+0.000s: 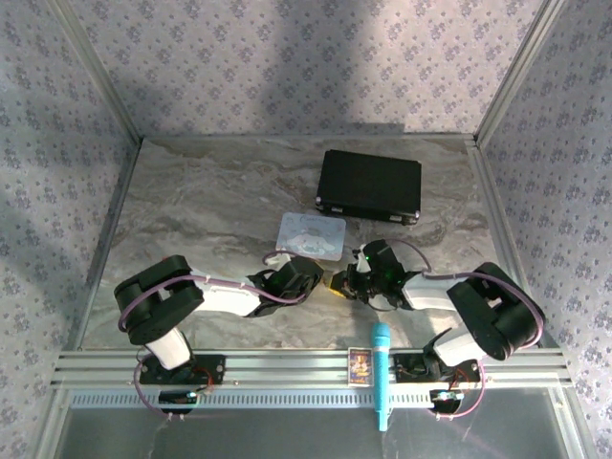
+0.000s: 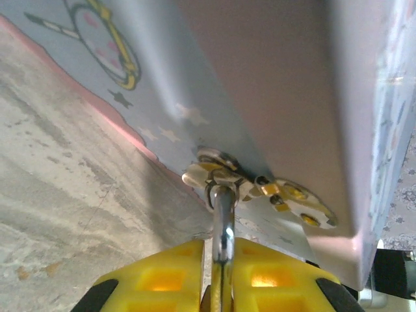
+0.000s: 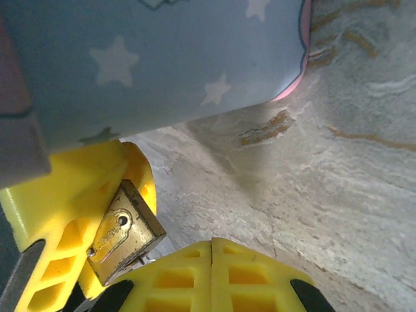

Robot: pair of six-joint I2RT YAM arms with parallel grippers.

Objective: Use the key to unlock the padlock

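- Left wrist: left tool (image 2: pixel 221 260) pinched the padlock (image 2: pixel 223 214) by its shackle at the tin (image 2: pixel 162 84) hasp.
- Right wrist: right tool (image 3: pixel 211 250) pressed together near the tin, the padlock keyhole visible.

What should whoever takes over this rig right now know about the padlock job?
The left end effector is shut on the shackle of the padlock, which passes through the hasp of the pastel cartoon tin.
The right end effector is shut, close beside the padlock's brass body. I can't tell whether it holds a key.
Done: the padlock is gripped, with its keyhole facing the right wrist camera.
Left: nothing is in the keyhole. The key must go in and turn, then the shackle must come free of the hasp.
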